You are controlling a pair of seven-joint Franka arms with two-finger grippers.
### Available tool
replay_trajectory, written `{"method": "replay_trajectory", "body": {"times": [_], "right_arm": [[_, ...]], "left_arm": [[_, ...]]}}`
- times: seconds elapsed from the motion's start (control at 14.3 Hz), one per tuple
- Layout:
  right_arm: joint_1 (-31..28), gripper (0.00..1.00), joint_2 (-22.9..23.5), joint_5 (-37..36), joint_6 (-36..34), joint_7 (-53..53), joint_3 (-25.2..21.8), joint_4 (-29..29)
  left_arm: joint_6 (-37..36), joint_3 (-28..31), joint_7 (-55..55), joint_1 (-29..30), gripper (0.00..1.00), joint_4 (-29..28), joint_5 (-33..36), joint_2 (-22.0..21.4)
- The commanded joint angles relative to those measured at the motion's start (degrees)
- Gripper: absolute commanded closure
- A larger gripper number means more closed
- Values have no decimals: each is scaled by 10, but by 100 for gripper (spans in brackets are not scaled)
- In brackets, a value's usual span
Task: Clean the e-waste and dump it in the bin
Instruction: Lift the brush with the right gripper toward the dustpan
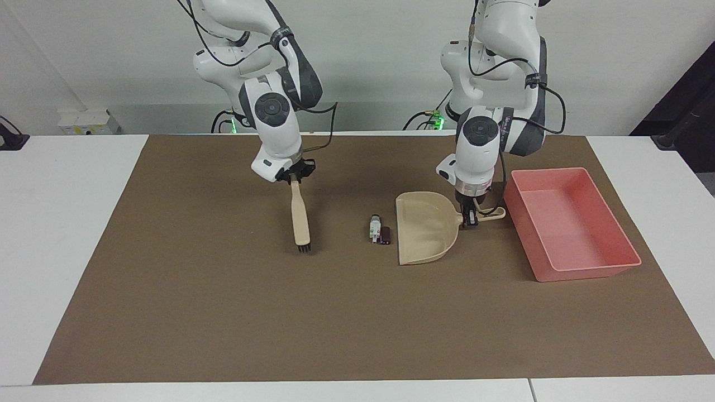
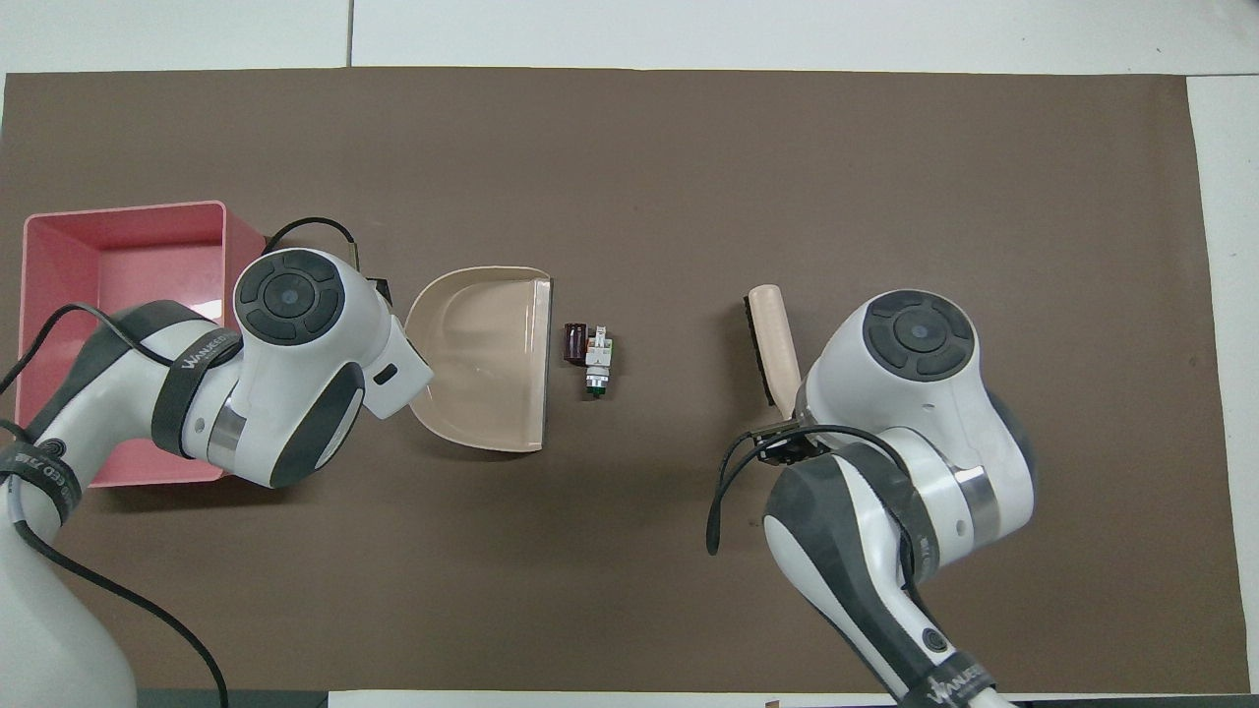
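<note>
The e-waste is two tiny bits lying side by side on the brown mat: a whitish-grey one with green marks [image 1: 374,228] [image 2: 597,362] and a dark block [image 1: 385,234] [image 2: 574,343]. They sit just off the open lip of the beige dustpan [image 1: 424,229] [image 2: 487,354]. My left gripper [image 1: 468,218] is shut on the dustpan's handle. The pink bin [image 1: 558,223] [image 2: 128,256] stands beside the dustpan, toward the left arm's end. My right gripper [image 1: 292,177] is shut on a beige brush [image 1: 300,220] [image 2: 772,344] that hangs bristles down, close to the mat, toward the right arm's end from the e-waste.
A brown mat [image 1: 335,312] covers most of the white table. Cables loop around both wrists. In the overhead view the left arm's wrist [image 2: 295,364] covers the dustpan's handle and part of the bin.
</note>
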Motion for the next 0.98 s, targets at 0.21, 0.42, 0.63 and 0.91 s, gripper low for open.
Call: {"method": "replay_trajectory", "body": {"times": [0.21,0.42,0.63,0.91], "right_arm": [[61,100,84,11,-1,79,-2,84],[87,100,117,11,6,123,-2,112],[88,100,124,12,7,125,-1,120],[102,100,127,53,6,140,-2,129]], "left_arm": [[-14,6,8,-3,100,-1,15,-2],[-14,6,8,-3,100,-1,15,-2],[-14,6,8,-3,100,-1,15,-2],[-14,6,8,-3,100,-1,15,-2]]}}
